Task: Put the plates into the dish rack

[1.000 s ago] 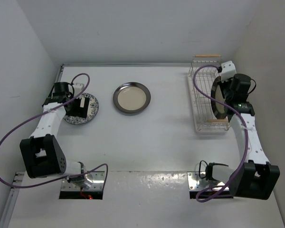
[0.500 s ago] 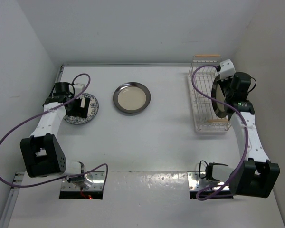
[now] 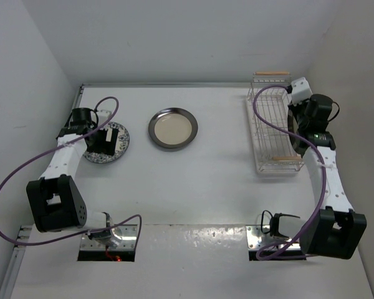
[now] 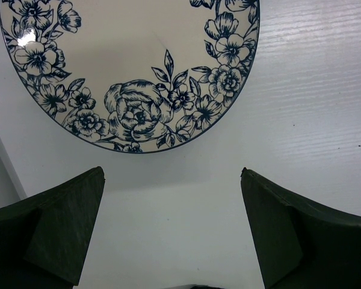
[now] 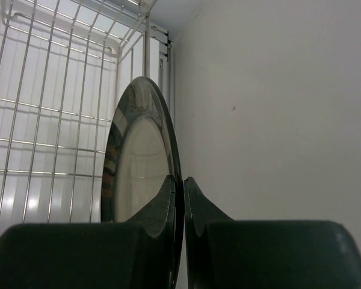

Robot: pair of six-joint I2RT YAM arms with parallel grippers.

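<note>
The white-and-blue floral plate (image 3: 115, 142) lies flat at the left, and its rim fills the top of the left wrist view (image 4: 132, 78). My left gripper (image 3: 104, 141) hovers open at that plate's edge (image 4: 171, 174), holding nothing. The dark-rimmed cream-centred plate (image 3: 172, 128) lies flat mid-table. My right gripper (image 3: 297, 124) is shut on the rim of a dark-rimmed plate (image 5: 138, 162), held on edge over the right side of the dish rack (image 3: 267, 124). From above this plate (image 3: 293, 142) shows nearly edge-on. The rack's white wires (image 5: 48, 90) lie to its left.
The right wall (image 5: 277, 108) stands close beside the held plate and the rack. The rack's wooden handles sit at its far end (image 3: 271, 73) and near end (image 3: 283, 160). The left arm's purple cable (image 3: 25, 168) loops over the table's left side.
My right gripper has swung the held plate rightward and more edge-on, towards the rack's right side by the wall. The left arm and the two flat plates have not moved.
</note>
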